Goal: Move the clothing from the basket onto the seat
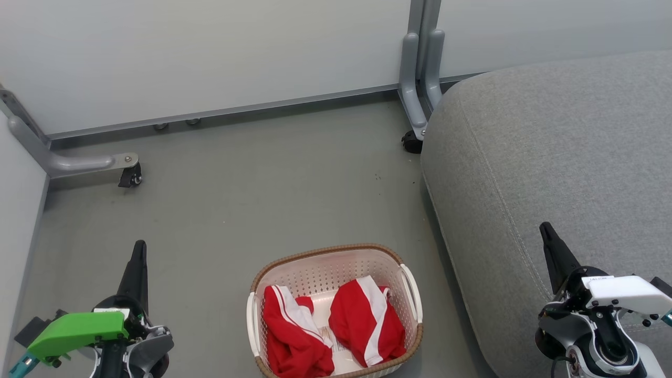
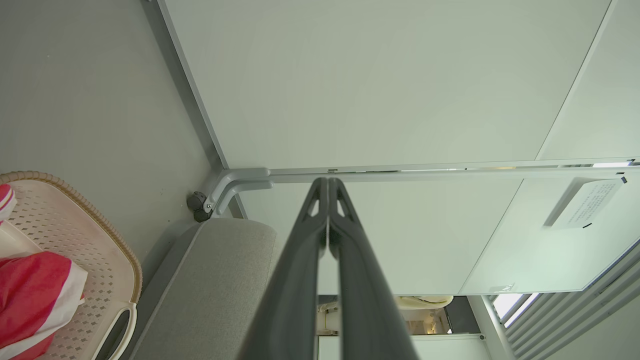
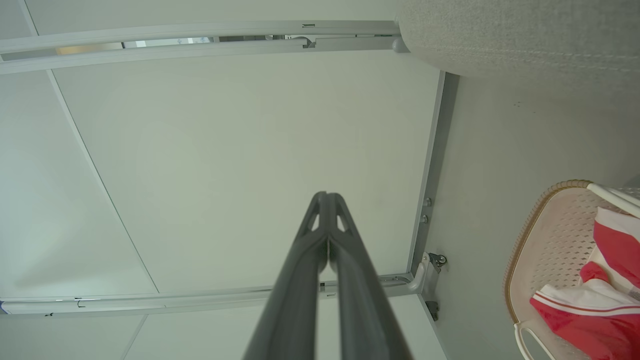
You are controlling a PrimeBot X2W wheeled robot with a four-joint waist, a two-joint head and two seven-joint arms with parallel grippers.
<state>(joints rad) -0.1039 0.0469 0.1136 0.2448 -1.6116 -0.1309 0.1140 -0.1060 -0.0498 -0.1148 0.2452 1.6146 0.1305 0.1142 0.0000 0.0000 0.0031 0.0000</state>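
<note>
The cream perforated basket [image 1: 325,268] with a brown woven rim stands on the floor at the bottom centre of the head view. Inside lie two red garments with white stripes, one on the left [image 1: 291,336] and one on the right [image 1: 365,320]. The light-grey seat [image 1: 551,157] rises to the basket's right. My left gripper [image 1: 139,249] is shut and empty, left of the basket. Over the seat's front, my right gripper [image 1: 546,229] is shut and empty. The left wrist view shows the basket [image 2: 107,252], clothing [image 2: 30,295] and seat [image 2: 220,290]. The right wrist view shows the basket [image 3: 547,240] and clothing [image 3: 590,315].
White partition panels [image 1: 210,52] on grey wheeled feet [image 1: 128,168] close off the back and left. Another grey foot with a caster [image 1: 412,139] stands at the seat's far corner. Grey floor [image 1: 262,194] lies open between the basket and the panels.
</note>
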